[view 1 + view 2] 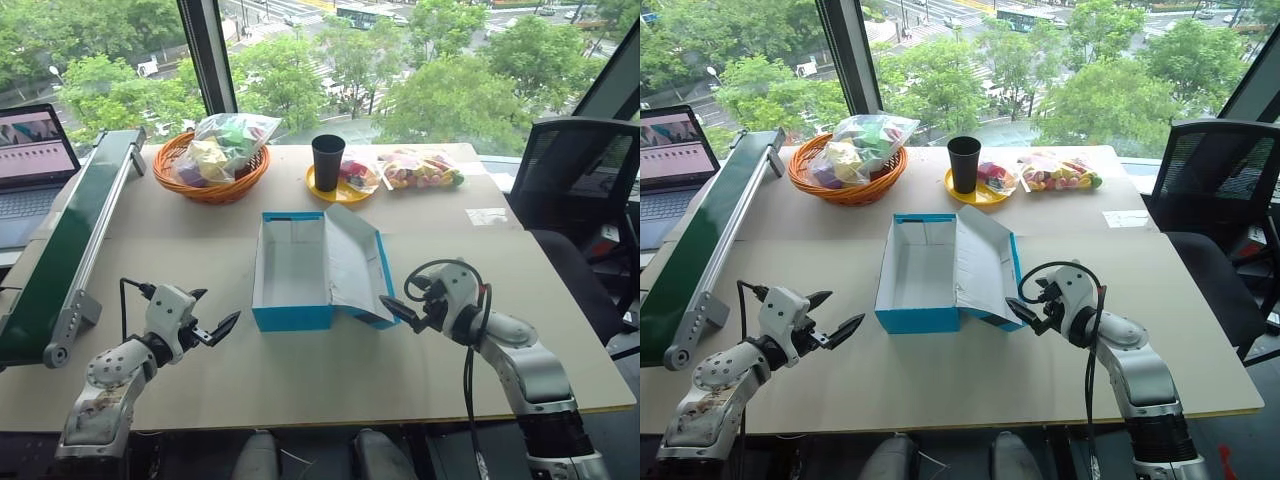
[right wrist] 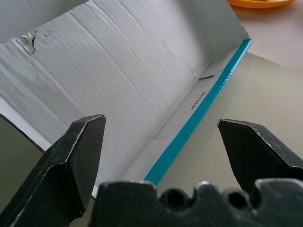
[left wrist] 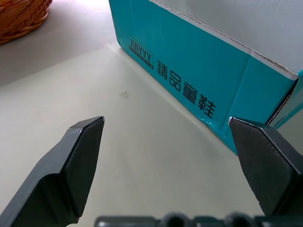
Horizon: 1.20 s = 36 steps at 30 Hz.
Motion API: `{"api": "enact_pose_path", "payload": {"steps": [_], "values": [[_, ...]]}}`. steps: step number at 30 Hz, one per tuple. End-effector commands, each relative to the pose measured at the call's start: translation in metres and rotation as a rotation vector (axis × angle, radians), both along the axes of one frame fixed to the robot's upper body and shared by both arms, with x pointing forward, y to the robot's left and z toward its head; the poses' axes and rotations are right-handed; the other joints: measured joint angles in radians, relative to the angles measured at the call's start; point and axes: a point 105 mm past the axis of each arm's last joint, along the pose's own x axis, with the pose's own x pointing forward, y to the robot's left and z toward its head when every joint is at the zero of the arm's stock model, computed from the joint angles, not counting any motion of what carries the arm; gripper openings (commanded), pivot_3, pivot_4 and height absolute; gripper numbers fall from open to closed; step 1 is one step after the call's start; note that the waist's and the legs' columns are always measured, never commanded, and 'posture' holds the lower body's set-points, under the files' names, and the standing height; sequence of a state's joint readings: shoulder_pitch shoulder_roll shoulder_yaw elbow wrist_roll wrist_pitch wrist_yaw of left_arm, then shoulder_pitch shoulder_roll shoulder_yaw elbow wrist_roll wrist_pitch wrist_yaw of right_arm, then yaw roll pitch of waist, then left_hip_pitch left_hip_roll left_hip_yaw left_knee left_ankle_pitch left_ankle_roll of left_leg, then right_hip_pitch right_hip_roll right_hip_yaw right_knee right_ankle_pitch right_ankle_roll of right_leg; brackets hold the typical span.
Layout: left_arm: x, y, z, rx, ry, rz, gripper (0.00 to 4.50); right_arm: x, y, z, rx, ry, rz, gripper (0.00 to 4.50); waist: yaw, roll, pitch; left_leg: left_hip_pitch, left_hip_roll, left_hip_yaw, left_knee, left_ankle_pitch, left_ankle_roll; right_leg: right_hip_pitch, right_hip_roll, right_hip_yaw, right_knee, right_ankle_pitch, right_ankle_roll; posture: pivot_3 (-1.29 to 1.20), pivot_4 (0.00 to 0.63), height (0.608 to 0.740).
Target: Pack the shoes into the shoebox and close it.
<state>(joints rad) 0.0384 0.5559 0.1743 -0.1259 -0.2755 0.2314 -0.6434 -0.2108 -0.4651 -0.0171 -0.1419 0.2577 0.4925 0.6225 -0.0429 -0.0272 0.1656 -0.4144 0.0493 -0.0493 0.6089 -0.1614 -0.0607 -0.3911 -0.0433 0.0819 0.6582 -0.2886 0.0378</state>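
Note:
The shoebox (image 1: 292,318) stands open at the middle of the table, bright blue outside and white inside, and I see nothing inside it. Its lid (image 1: 352,262) leans open toward the right. The shoes are out of view. My left gripper (image 1: 217,305) is open just left of the box's front corner, pointing at the blue wall (image 3: 189,85) with printed characters. My right gripper (image 1: 397,295) is open close to the lid's front right edge. In the right wrist view the lid's white inner face (image 2: 118,71) lies just beyond the right gripper (image 2: 161,119).
At the table's far side are an orange woven basket (image 1: 210,165) of bagged snacks, a black cup (image 1: 327,160) on a yellow plate, and a snack bag (image 1: 420,170). A green conveyor (image 1: 70,240) and a laptop (image 1: 30,150) stand left. A black chair (image 1: 580,180) is right.

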Motion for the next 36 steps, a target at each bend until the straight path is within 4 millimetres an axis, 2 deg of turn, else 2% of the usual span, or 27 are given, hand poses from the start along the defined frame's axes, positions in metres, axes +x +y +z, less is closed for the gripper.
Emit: {"api": "enact_pose_path", "payload": {"steps": [1,3,6,8,9,13,16,18,20,25,32,36], "values": [[0.003,0.004,0.01,0.015,-0.039,0.023,4.5,0.002,-0.005,0.015,0.015,-0.035,-0.002,4.46,0.0,0.0,0.0,0.0,0.0,0.0,0.0,0.0,0.0,0.0,0.0,0.0,0.0,0.0,0.0,0.0,0.15,0.734],[0.004,0.011,0.019,-0.021,-0.064,0.05,4.5,0.005,-0.012,0.019,0.024,-0.023,-0.016,4.46,0.0,0.0,0.0,0.0,0.0,0.0,0.0,0.0,0.0,0.0,0.0,0.0,0.0,0.0,0.0,0.0,0.15,0.734],[0.016,0.061,0.057,-0.137,-0.227,0.285,4.5,0.018,-0.022,0.033,-0.011,-0.048,-0.039,4.46,0.0,-0.001,0.001,0.0,0.0,0.0,0.001,0.0,0.0,0.0,0.0,0.0,0.001,0.0,0.0,0.0,0.15,0.734],[0.017,0.082,0.073,-0.13,-0.306,0.389,4.5,0.024,-0.027,0.038,-0.037,-0.055,-0.052,4.46,-0.001,-0.003,0.002,0.0,0.0,0.0,0.002,0.0,0.0,-0.001,0.0,0.0,0.003,0.0,0.0,0.0,0.15,0.734],[0.017,0.088,0.078,-0.104,-0.328,0.422,4.5,0.026,-0.027,0.04,-0.045,-0.06,-0.045,4.46,-0.002,-0.003,0.002,0.0,0.0,-0.001,0.001,0.0,0.0,-0.001,0.001,0.0,0.004,0.0,0.0,0.0,0.15,0.734],[0.009,0.109,0.109,-0.125,-0.449,0.562,4.5,0.045,-0.02,0.072,-0.019,-0.146,-0.022,4.46,-0.002,-0.003,0.002,-0.001,0.0,0.0,0.0,0.0,0.0,0.0,0.0,0.0,0.0,0.0,0.0,0.0,0.15,0.734],[0.007,0.109,0.112,-0.136,-0.452,0.58,4.5,0.05,-0.012,0.082,-0.001,-0.165,0.012,4.46,-0.001,-0.004,0.003,-0.002,0.0,0.0,0.0,0.0,0.0,-0.001,0.0,0.0,-0.001,0.002,-0.002,0.0,0.15,0.734],[0.002,0.109,0.105,-0.081,-0.423,0.597,4.5,0.051,0.017,0.092,0.028,-0.165,0.117,4.46,0.0,-0.004,0.003,-0.002,0.0,0.0,0.0,0.0,0.0,-0.001,0.0,0.0,0.0,0.002,-0.002,0.0,0.15,0.734],[-0.004,0.115,0.099,-0.035,-0.402,0.649,4.5,0.048,0.044,0.093,0.029,-0.148,0.231,4.46,-0.008,-0.004,0.003,-0.001,0.0,0.0,0.0,0.0,0.0,-0.001,0.0,0.0,0.0,0.002,-0.002,0.0,0.15,0.734],[-0.019,0.124,0.092,-0.037,-0.388,0.728,4.5,0.042,0.085,0.089,0.082,-0.122,0.379,4.46,-0.004,-0.005,0.003,-0.001,0.0,0.0,0.001,0.0,0.0,-0.002,0.0,0.0,0.003,0.002,-0.002,0.0,0.15,0.734],[-0.03,0.128,0.087,-0.029,-0.364,0.762,4.5,0.042,0.123,0.091,0.122,-0.137,0.473,4.46,0.001,-0.006,0.004,-0.001,0.0,0.0,0.001,0.0,0.0,-0.002,0.0,-0.001,0.004,0.002,-0.002,0.0,0.15,0.734],[-0.035,0.142,0.093,-0.019,-0.374,0.817,4.5,0.037,0.135,0.093,0.127,-0.15,0.507,4.46,-0.001,-0.006,0.004,-0.001,0.0,0.0,0.001,0.0,0.0,-0.003,0.0,-0.001,0.004,0.002,-0.003,0.0,0.15,0.734]]}}
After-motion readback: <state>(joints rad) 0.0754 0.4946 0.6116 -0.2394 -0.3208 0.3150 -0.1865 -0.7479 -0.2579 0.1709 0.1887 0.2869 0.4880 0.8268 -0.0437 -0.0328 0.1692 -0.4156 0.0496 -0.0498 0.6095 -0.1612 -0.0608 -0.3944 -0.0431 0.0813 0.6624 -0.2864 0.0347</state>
